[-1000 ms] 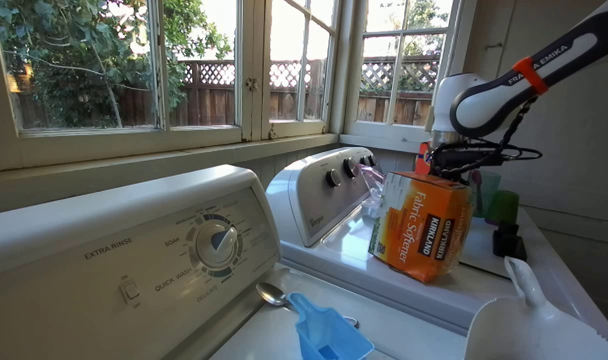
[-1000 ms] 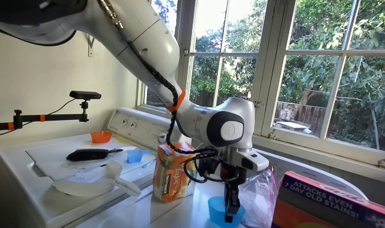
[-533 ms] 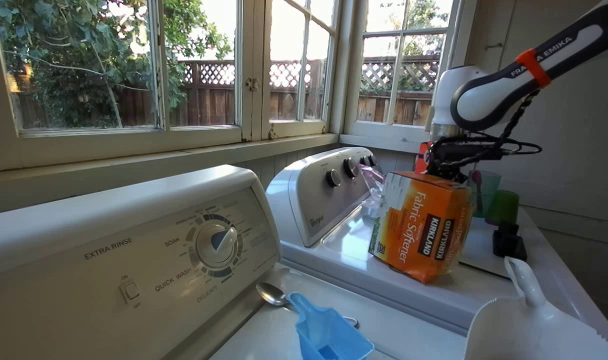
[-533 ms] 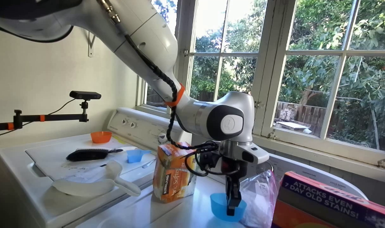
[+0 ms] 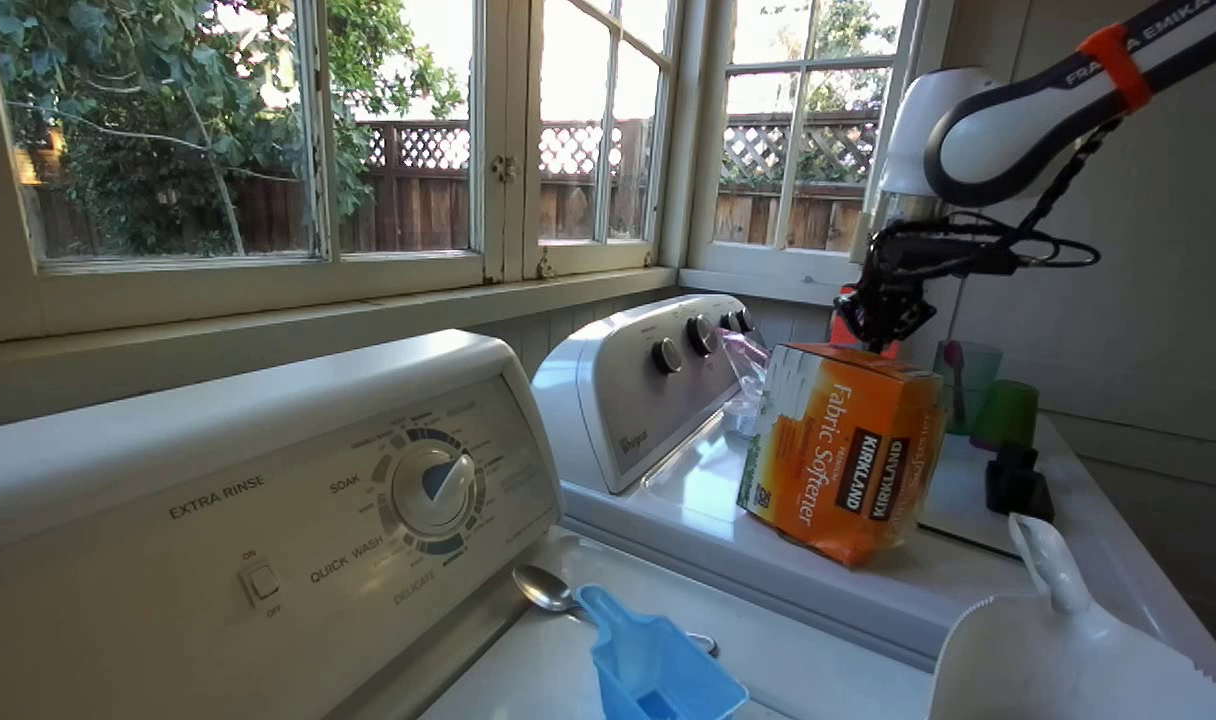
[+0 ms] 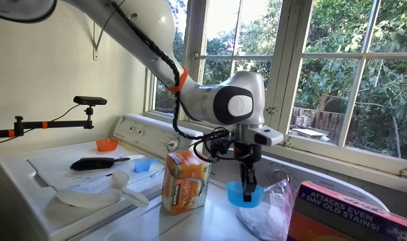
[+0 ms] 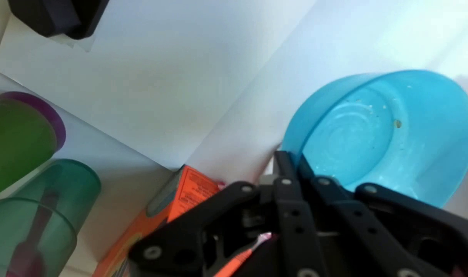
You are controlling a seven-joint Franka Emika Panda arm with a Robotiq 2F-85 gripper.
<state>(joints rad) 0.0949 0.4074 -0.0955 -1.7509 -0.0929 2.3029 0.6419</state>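
My gripper (image 7: 296, 159) is shut on the near side rim of a light blue bowl (image 7: 357, 130) in the wrist view, one finger outside the wall and one inside. A few small specks lie inside the bowl. In an exterior view the gripper (image 6: 248, 195) holds the bowl (image 6: 234, 194) raised above the white machine top. A clear plastic bag (image 6: 265, 216) with pale contents lies just below and beside it. In an exterior view the gripper (image 5: 880, 325) shows above an orange fabric softener box (image 5: 838, 450), which hides its fingertips and the bowl.
The softener box (image 6: 185, 184) stands beside the gripper. An orange stain remover box (image 6: 340, 214) also shows in the wrist view (image 7: 191, 188). A green cup (image 7: 18, 138) and teal cup (image 7: 64, 192) lie nearby. A blue scoop (image 5: 658, 660) and white dustpan (image 5: 1068, 650) lie on the neighbouring machine.
The arm and gripper have risen with the blue bowl, which has lifted off the machine top to beside and above the bag. The boxes have not moved.
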